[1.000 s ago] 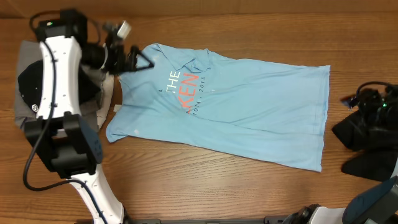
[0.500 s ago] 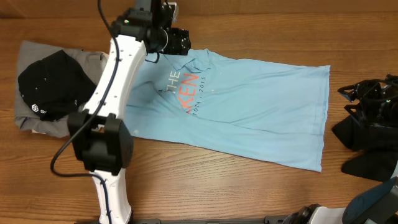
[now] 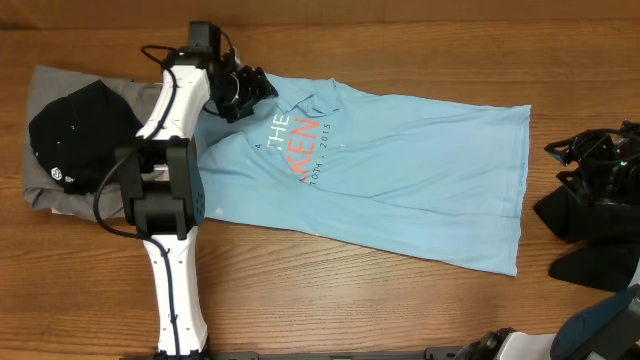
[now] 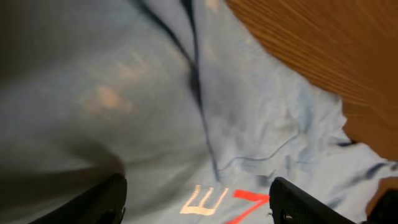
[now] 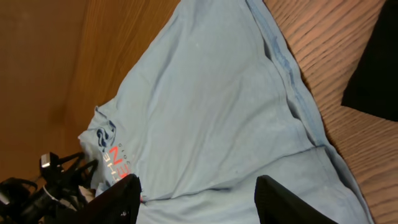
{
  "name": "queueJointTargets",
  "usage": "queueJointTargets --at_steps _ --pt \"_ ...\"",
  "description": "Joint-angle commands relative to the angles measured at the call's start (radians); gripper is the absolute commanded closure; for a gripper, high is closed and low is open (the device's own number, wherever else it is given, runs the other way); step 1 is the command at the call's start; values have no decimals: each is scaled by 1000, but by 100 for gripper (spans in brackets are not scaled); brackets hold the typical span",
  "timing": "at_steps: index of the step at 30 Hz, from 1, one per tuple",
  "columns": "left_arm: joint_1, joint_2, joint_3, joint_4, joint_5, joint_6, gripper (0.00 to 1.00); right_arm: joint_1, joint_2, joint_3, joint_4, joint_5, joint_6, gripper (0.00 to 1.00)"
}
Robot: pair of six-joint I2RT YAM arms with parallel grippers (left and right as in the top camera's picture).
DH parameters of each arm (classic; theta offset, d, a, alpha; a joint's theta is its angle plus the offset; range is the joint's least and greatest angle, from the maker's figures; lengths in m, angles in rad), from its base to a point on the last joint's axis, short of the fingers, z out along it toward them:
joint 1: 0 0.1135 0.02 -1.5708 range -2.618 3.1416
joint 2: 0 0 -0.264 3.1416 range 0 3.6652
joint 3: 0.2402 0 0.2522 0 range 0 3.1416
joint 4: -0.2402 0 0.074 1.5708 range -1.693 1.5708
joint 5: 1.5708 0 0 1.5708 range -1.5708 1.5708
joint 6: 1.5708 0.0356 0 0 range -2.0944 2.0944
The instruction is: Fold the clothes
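The clothes' main piece, a light-blue T-shirt (image 3: 400,175) printed in white and red, lies flat across the table, folded lengthwise. My left gripper (image 3: 250,92) hovers over its upper-left collar corner. In the left wrist view this gripper (image 4: 196,208) is open, the shirt's lettering (image 4: 205,200) showing between the fingers (image 4: 93,202). My right gripper (image 3: 565,165) stays off the shirt's right hem. Its own view shows the right gripper (image 5: 199,202) open above the blue cloth (image 5: 205,112), holding nothing.
A grey garment (image 3: 50,195) with a black one (image 3: 80,130) on top lies at the far left. Another black garment (image 3: 590,235) sits at the right edge, seen too as a black garment (image 5: 379,62) by the right wrist. The left arm (image 3: 165,200) stretches from the front edge.
The left arm swung from over the grey pile rightward to the shirt's collar corner, and its jaws narrowed somewhat. The right gripper shifted only slightly. The shirt has not moved.
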Motion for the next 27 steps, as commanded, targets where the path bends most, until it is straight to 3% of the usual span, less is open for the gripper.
queueJointTargets --at_steps 1,6,21,27 --pt "-34 28 11 18 66 -42 24 -3 -3 24 -2 35 -8 37" --pt "-47 31 11 11 20 -54 32 -3 -3 24 -1 42 -8 37" --pt "-95 86 -18 52 -18 -147 41 -3 -3 24 -2 54 -8 37" --pt "-99 112 -18 69 5 -154 60 -3 -3 24 -5 54 -8 37"
